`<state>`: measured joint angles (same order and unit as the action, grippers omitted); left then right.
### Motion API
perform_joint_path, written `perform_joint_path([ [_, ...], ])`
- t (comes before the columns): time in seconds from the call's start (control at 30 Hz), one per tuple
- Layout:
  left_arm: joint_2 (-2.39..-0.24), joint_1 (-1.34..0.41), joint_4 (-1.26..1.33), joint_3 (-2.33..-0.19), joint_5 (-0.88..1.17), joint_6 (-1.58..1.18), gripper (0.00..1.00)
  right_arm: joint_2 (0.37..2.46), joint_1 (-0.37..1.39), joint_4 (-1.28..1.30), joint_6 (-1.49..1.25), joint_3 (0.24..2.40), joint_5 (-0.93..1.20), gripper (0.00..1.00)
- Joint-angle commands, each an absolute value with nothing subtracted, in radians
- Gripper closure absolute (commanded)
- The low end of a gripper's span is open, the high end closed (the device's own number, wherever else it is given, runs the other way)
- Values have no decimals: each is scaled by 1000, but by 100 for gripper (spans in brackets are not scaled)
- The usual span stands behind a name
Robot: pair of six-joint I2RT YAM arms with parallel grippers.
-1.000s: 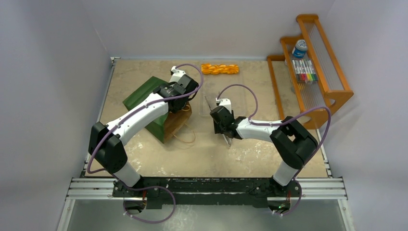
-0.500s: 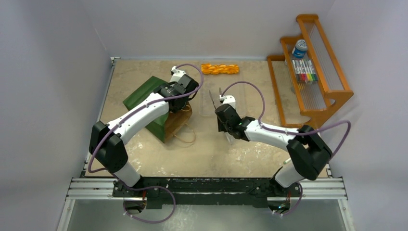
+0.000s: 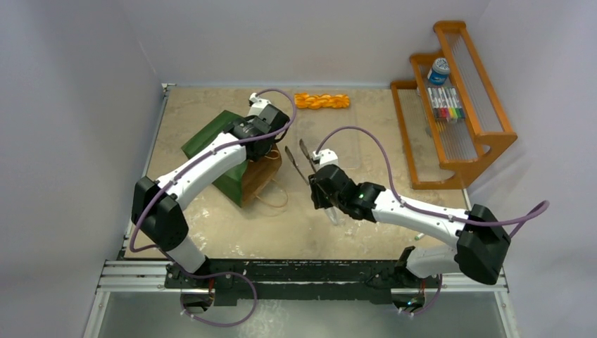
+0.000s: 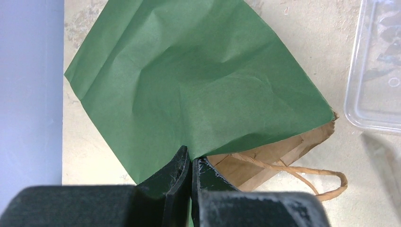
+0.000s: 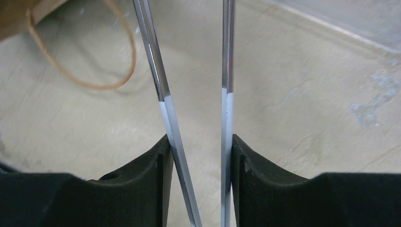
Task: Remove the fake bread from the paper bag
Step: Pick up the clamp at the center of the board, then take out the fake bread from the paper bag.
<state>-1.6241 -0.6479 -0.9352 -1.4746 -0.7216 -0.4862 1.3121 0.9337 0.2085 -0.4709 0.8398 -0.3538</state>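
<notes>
The table (image 3: 204, 105) is a mottled beige slab boxed in by plain pale walls, with a wooden rack (image 3: 457, 151) at its right edge carrying a row of markers (image 3: 445, 103) and a blue-lidded jar (image 3: 438, 69).

From my seat, the paper bag (image 3: 211, 137) lies on its side on the left half of the table. Its green face is up and its brown mouth is turned toward the middle, and a thin cord handle (image 4: 302, 170) loops out onto the surface. My left gripper (image 4: 190, 165) is closed tight, and its fingers pinch the upper green edge of the bag right at the mouth.

My right gripper (image 5: 198, 146) is about half closed around the metal tongs (image 5: 161, 90). One finger presses on the outside of each arm, and the two arms splay apart toward their tips. In the overhead view those tips point toward the bag's mouth but stop short of it, above bare table.

The one piece of fake bread (image 3: 322, 101) I can see is an orange braided stick. It lies on the table at the far edge, well apart from the bag. I cannot see inside the bag. A clear plastic tray (image 4: 373, 94) sits just beyond the mouth.
</notes>
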Motion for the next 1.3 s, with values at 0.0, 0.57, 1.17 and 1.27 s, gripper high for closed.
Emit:
perform_joint_path([
  [0.0,-1629,-641,-911,-1545,-733,-491,100,1247,1006,260,-517,826,-336,55],
  [0.57,-1640,-637,-943,-1605,-706,-496,100,1314,1215,269,-605,885,-336,55],
  [1.17,-1549,-639,-936,-1503,-658,-514,100,1389,1217,292,-558,1036,-325,55],
  [1.27,-1550,-639,-932,-1497,-666,-511,100,1350,1224,320,-572,1010,-322,55],
])
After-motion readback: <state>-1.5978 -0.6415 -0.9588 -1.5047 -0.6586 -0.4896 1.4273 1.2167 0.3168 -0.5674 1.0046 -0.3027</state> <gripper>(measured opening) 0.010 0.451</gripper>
